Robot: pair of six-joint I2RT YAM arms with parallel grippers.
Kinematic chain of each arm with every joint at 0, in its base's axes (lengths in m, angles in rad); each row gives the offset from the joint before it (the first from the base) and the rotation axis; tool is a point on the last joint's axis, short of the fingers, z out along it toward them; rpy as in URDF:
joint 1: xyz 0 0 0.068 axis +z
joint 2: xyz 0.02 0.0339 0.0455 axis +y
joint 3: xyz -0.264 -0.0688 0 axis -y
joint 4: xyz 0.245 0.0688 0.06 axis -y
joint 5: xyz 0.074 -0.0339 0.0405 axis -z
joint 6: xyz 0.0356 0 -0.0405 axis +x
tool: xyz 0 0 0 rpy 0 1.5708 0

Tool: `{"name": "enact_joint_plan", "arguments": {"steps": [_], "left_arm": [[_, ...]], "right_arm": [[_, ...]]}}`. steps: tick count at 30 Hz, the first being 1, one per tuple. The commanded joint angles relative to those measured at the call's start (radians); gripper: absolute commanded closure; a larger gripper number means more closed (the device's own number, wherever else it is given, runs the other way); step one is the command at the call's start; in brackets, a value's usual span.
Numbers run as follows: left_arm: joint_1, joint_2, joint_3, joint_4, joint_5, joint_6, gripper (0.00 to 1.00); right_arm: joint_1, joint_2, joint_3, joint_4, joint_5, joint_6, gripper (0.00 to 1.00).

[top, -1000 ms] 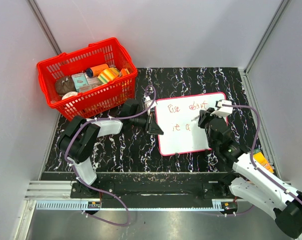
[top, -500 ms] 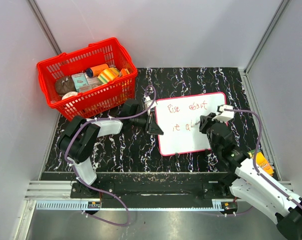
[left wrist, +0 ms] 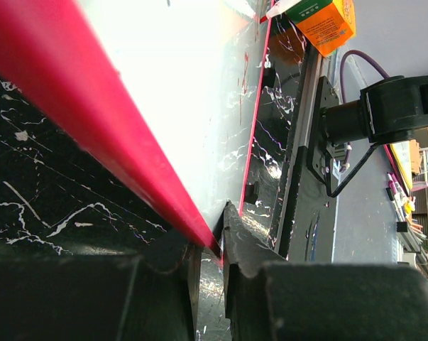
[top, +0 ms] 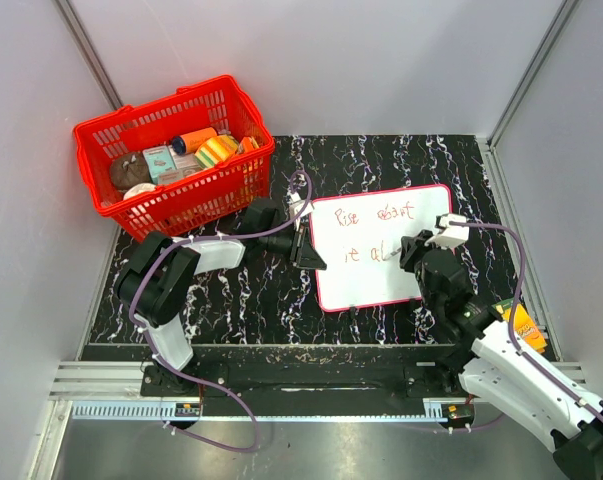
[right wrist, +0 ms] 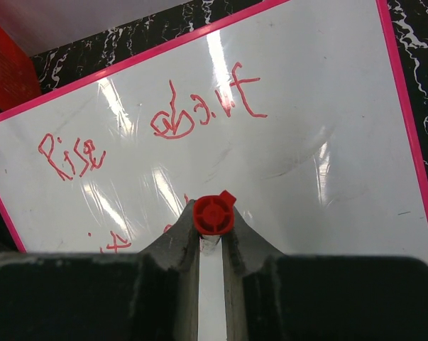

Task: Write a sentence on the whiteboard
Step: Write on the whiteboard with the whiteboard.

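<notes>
While the red plastic lattice basket (top: 171,150) stands at the counter's (top: 251,300) far left, the left jaws are clenched on the left edge of the flat white, pink-rimmed whiteboard (top: 376,285), mid-counter. Writing is judged under way: the red handwritten sentence (right wrist: 172,122) looks unfinished on its second line. The right jaws grasp a red marker (right wrist: 214,213). Next move: further strokes rightward under light pressure.

The top view is bright and evenly lit, with soft shadows on the counter (top: 381,160). Glare streaks cross the whiteboard (right wrist: 327,92) in the right wrist view. In the left wrist view it is blown out toward 12 o'clock, and the left gripper (left wrist: 212,245) at 6 o'clock is blurred.
</notes>
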Motion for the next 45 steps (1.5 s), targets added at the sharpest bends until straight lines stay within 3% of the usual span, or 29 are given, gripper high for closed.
{"name": "enact_joint_plan", "arguments": {"steps": [1, 20, 45], "left_arm": [[-0.038, 0.015, 0.003, -0.048, -0.065, 0.095, 1.00], [-0.038, 0.010, 0.003, -0.054, -0.063, 0.100, 1.00], [-0.039, 0.008, 0.003, -0.055, -0.065, 0.101, 1.00]], "right_arm": [[-0.007, 0.018, 0.042, -0.013, 0.056, -0.020, 1.00], [-0.016, 0.114, 0.166, 0.174, 0.098, -0.126, 1.00], [-0.059, 0.114, 0.086, 0.104, 0.032, -0.071, 1.00]]}}
